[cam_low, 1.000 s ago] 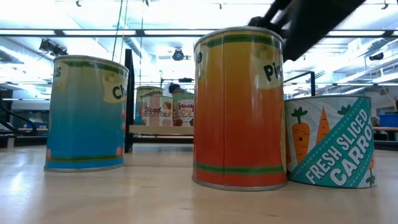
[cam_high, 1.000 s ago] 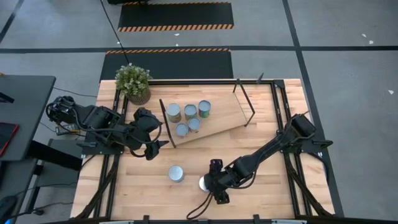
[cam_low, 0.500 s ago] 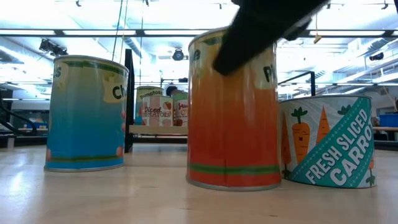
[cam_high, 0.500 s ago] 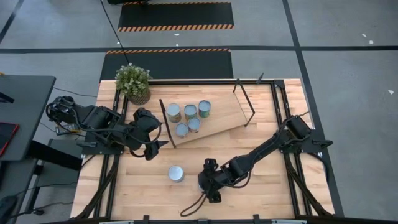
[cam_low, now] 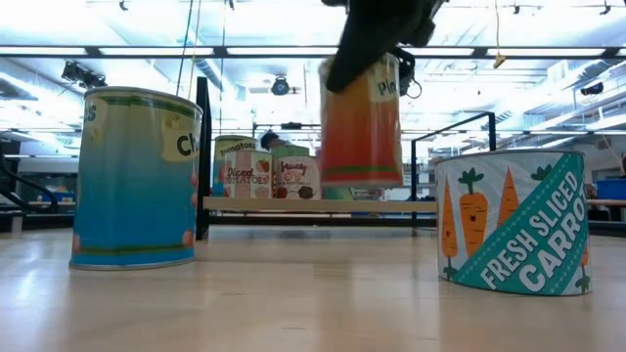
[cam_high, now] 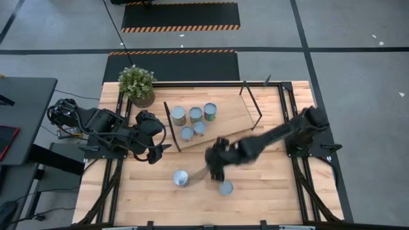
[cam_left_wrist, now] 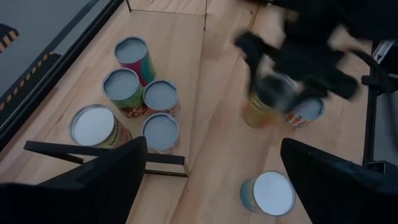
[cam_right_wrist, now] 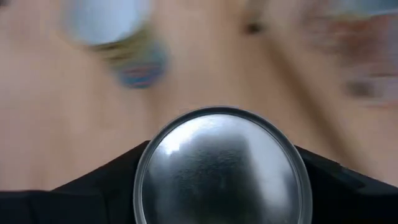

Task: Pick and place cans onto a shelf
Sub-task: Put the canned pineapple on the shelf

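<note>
My right gripper is shut on an orange can and holds it in the air between the table's near part and the shelf. A blue can and a carrot-label can stand on their bases on the table. Several more cans stand on the shelf's left part. My left gripper waits open beside the shelf's left frame end, touching nothing. My right gripper pinches the orange can between its two fingers, one on each side of the can's upper wall, just below the silver top. The fingers slant down from above. The can hangs nearly upright, lifted clear of the table.
A potted green plant stands at the table's far left corner. The shelf's black frame ends rise at both its short sides. Bare tabletop lies near and right of the carrot can.
My right gripper has taken hold of the orange can next to the carrot can, lifted it clear of the table and carried it up and toward the far edge, nearer the shelf. The carrot can and blue can have stayed put.
</note>
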Controlling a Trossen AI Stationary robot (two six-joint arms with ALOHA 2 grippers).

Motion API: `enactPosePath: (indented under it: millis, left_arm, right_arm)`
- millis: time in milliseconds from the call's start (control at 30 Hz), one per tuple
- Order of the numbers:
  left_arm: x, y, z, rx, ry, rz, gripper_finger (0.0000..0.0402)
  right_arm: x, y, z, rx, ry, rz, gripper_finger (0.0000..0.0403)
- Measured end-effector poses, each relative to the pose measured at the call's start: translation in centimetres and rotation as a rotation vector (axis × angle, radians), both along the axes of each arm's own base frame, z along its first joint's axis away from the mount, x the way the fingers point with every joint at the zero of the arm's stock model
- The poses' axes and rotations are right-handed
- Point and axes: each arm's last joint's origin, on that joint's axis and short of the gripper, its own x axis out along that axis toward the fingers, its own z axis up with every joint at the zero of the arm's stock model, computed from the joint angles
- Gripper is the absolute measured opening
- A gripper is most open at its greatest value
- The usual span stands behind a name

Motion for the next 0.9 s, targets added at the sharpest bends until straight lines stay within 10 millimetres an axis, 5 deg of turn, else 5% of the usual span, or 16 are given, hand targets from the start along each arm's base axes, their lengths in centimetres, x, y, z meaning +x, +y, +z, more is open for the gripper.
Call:
enactPosePath:
  millis: [300, 500, 700, 900]
  left_arm:
    - [0.1, 0.3, 0.0, -0.001, 0.0, 0.017, 0.0375]
    - [0.2, 0.8, 0.0, 0.005, 0.002, 0.044, 0.0375]
    - [0.3, 1.2, -0.1, -0.005, 0.003, 0.081, 0.0375]
    - [0.3, 1.3, -0.1, -0.003, 0.003, 0.086, 0.0375]
  right_arm:
    - [-2.5, -10.7, 5.5, -0.115, -0.011, -0.089, 0.0321]
    - [-5.3, -16.7, 3.2, -0.059, 0.009, -0.222, 0.0323]
    - [-8.1, -19.1, 1.1, -0.037, 0.016, -0.322, 0.0323]
    - [-9.0, -19.4, 0.3, -0.036, 0.007, -0.338, 0.0324]
